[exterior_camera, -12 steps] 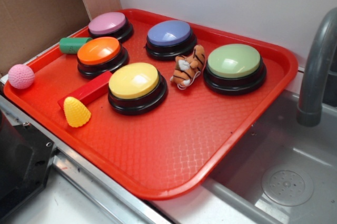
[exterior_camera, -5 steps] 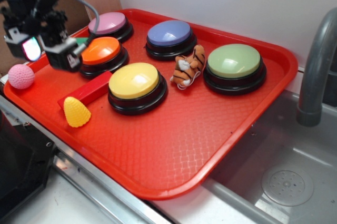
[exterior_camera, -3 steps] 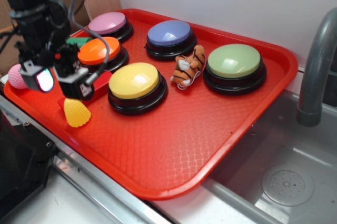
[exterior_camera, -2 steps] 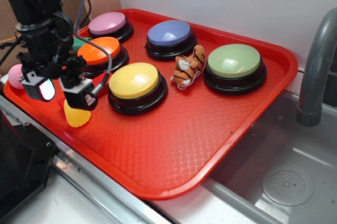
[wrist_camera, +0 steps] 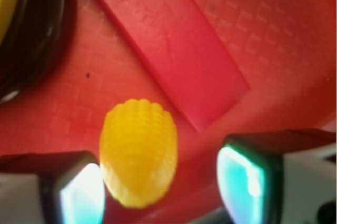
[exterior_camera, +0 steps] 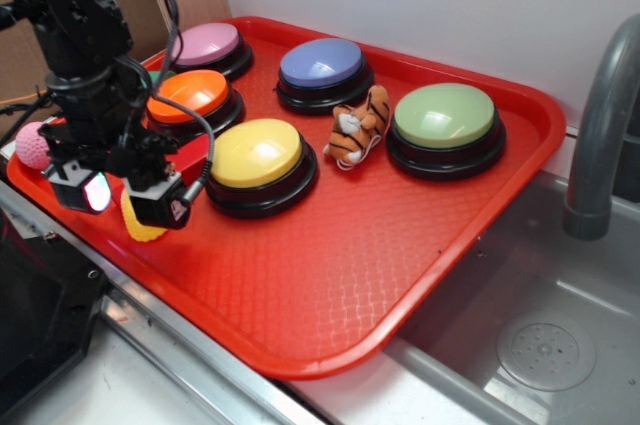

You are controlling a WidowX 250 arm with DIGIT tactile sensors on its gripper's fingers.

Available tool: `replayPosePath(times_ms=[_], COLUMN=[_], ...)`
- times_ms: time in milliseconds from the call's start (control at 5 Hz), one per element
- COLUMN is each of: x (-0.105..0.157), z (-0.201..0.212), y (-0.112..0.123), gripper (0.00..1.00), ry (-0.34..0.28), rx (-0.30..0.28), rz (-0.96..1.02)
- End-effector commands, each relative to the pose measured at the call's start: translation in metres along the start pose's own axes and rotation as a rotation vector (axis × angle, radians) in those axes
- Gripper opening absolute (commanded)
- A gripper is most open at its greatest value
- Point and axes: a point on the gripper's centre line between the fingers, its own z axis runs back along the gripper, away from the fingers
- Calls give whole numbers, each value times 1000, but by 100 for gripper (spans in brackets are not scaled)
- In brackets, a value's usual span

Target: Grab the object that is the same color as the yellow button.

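Note:
The object, a small yellow bumpy cone (wrist_camera: 138, 153), lies on the red tray (wrist_camera: 284, 34) between my two fingers, close to the left one and with a gap to the right one. In the exterior view only its lower edge (exterior_camera: 144, 233) shows behind my gripper (exterior_camera: 122, 195), which hangs low over the tray's front-left corner and is open. The yellow button (exterior_camera: 254, 153) stands just right of the gripper, its black base at the wrist view's left edge (wrist_camera: 31, 34).
A red block (wrist_camera: 168, 39) lies just beyond the cone. A pink ball (exterior_camera: 33, 144) sits left of the arm. Orange (exterior_camera: 192, 95), pink (exterior_camera: 206, 45), blue (exterior_camera: 322, 63) and green (exterior_camera: 445, 115) buttons and a toy tiger (exterior_camera: 357, 127) fill the tray's back. Sink and faucet (exterior_camera: 600, 135) at right.
My gripper came in from the upper left, moved forward and down over the tray's left side, and now straddles the yellow cone, hiding most of it in the exterior view.

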Motion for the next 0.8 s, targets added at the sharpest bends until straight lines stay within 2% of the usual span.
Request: replayPosePath(times_ms=[0, 200, 400, 600], x=[7, 10, 9, 10], z=[-4, -1, 17, 46], y=[-2, -1, -3, -10], gripper=[0, 0, 0, 0], ry=[-47, -58, -76, -107], rx=[-22, -29, -51, -70], rz=[76, 76, 151, 130])
